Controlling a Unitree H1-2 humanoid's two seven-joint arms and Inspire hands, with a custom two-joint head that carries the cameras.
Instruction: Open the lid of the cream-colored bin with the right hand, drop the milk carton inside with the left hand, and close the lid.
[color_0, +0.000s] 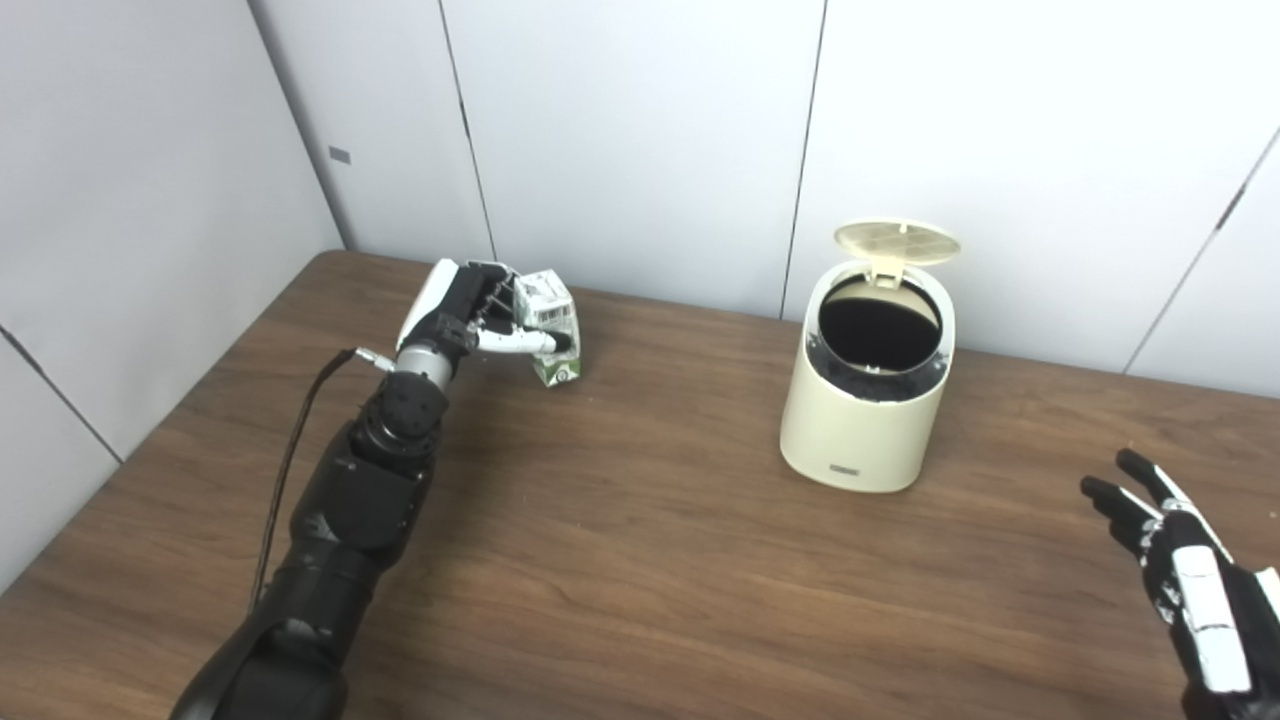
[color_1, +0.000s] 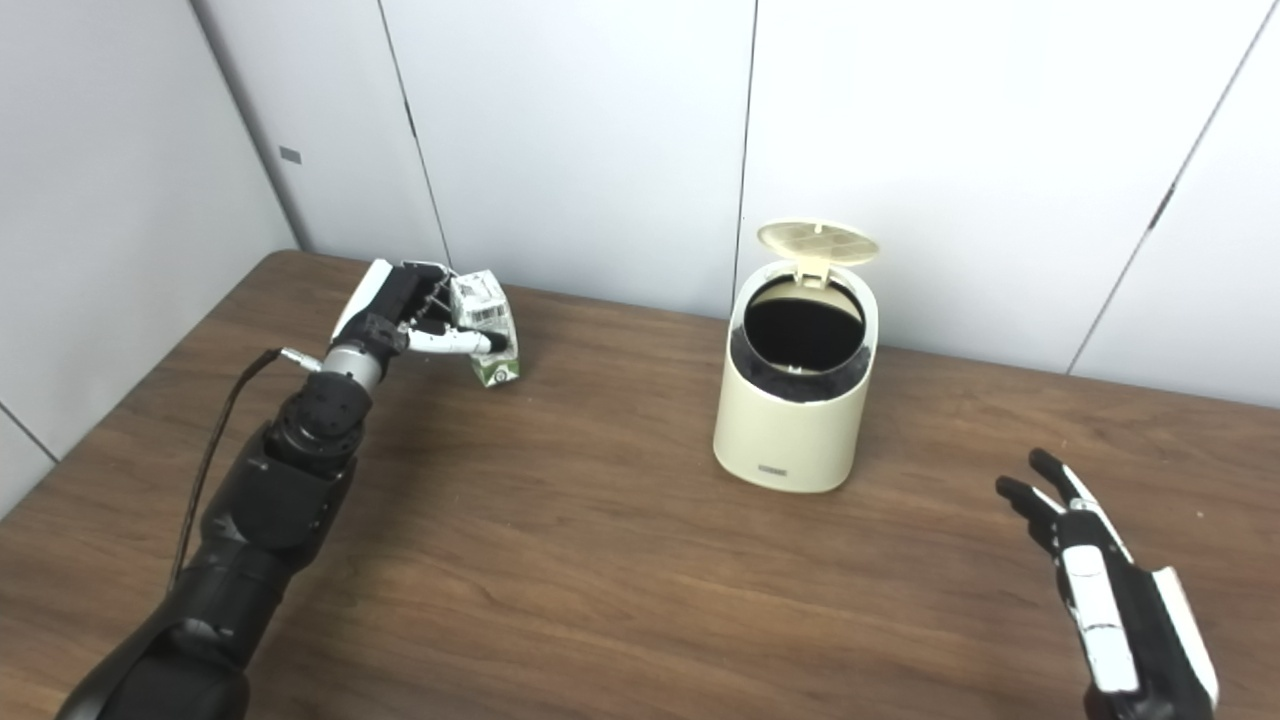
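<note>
Plenty of bare table (color_0: 620, 560) between my arms. The cream bin (color_0: 866, 400) stands upright at about 1 o'clock near the wall, lid (color_0: 897, 242) flipped up. My left hand (color_0: 470, 310), at 11 o'clock, is wrapped around the milk carton (color_0: 550, 325), tilted, top leaning away. My right hand (color_0: 1180, 560) hangs spread and empty at 4 o'clock.

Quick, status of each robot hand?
Left robot hand: shut on the milk carton.
Right robot hand: open, holding nothing.
</note>
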